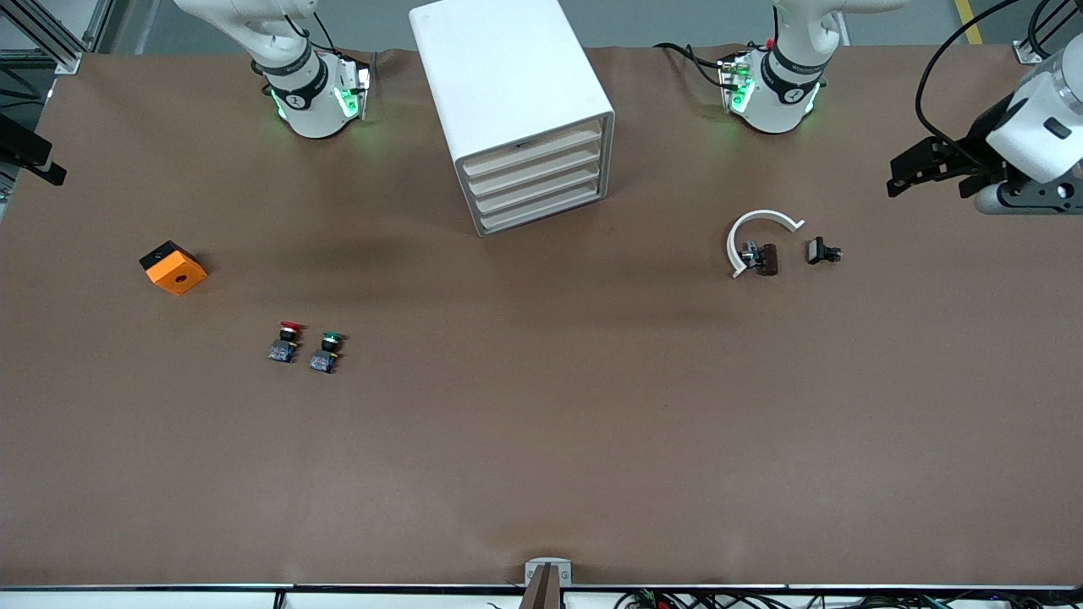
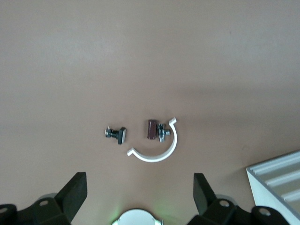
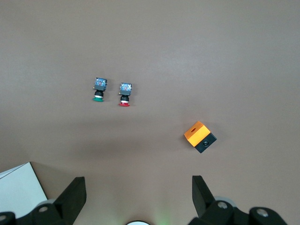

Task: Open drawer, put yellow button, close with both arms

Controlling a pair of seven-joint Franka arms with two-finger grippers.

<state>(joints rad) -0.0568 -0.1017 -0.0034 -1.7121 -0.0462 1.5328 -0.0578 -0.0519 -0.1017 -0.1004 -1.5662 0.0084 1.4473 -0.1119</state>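
The white cabinet (image 1: pixel 508 76) stands between the arm bases. Its uppermost drawer (image 1: pixel 533 150) is shut flush, like the three below it. The yellow button shows in the front and right wrist views. My left gripper (image 1: pixel 909 173) hangs open and empty in the air at the left arm's end of the table; its wrist view (image 2: pixel 139 180) has bare table between the fingers. My right gripper (image 1: pixel 38 161) is at the right arm's end of the table, partly cut off by the view's edge. It is open and empty in its wrist view (image 3: pixel 138 183).
A red-capped button (image 1: pixel 288 340) and a green-capped button (image 1: pixel 327 351) stand side by side, with the yellow button (image 1: pixel 173 267) toward the right arm's end. A white C-shaped clip (image 1: pixel 755 237), a brown part (image 1: pixel 768 259) and a small black part (image 1: pixel 821 251) lie toward the left arm's end.
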